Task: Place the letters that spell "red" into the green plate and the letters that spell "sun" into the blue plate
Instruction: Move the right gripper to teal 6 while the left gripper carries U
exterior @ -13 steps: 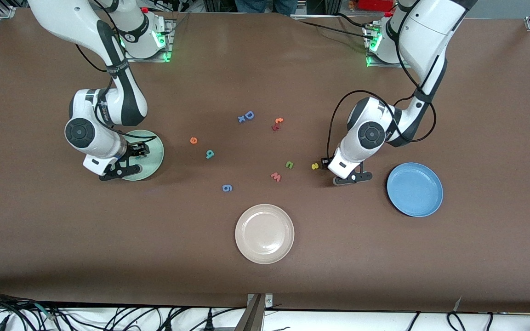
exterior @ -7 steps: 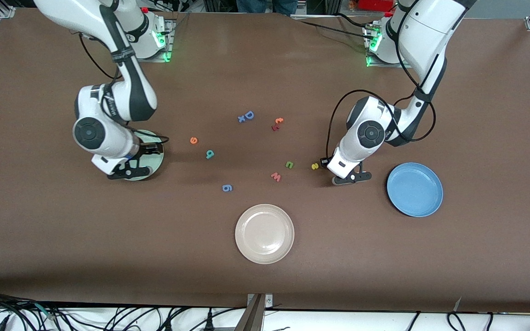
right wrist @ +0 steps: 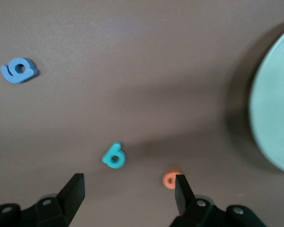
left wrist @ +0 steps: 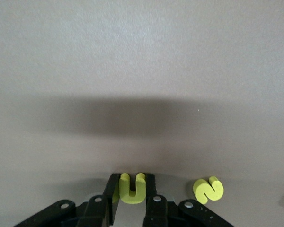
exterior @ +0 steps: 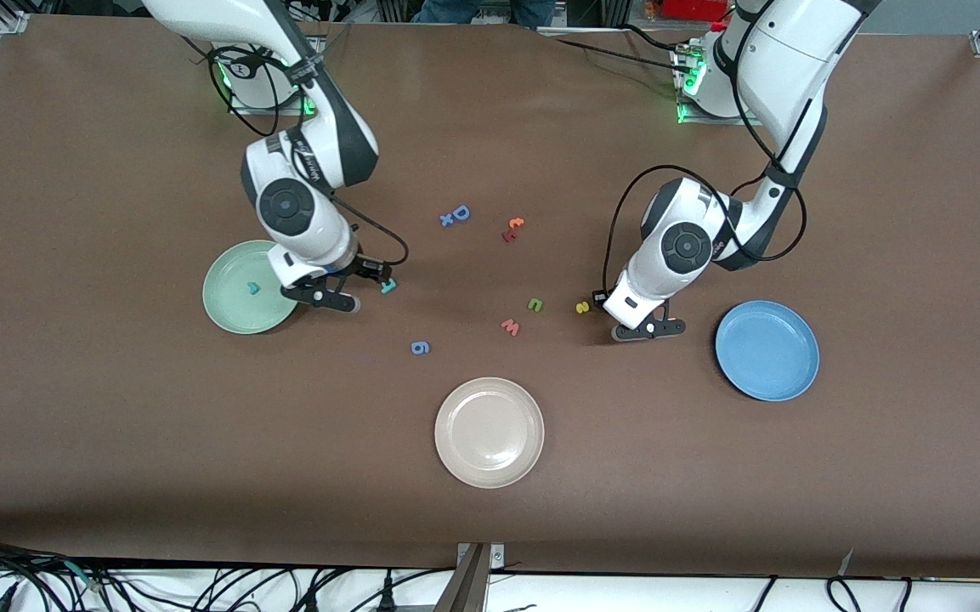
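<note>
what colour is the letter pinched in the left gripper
Yellow; the arch-shaped letter shows best in the left wrist view.

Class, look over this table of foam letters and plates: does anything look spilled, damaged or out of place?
Nothing stands out. The green plate, blue plate and cream plate sit flat and undamaged. The left gripper, beside the yellow s, pinches a yellow arch letter squarely; the right gripper hangs open over the teal d.

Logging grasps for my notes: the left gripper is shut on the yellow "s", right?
No. The left gripper is shut on the yellow arch-shaped letter; the yellow "s" lies on the table beside it. The left wrist view shows this.
</note>
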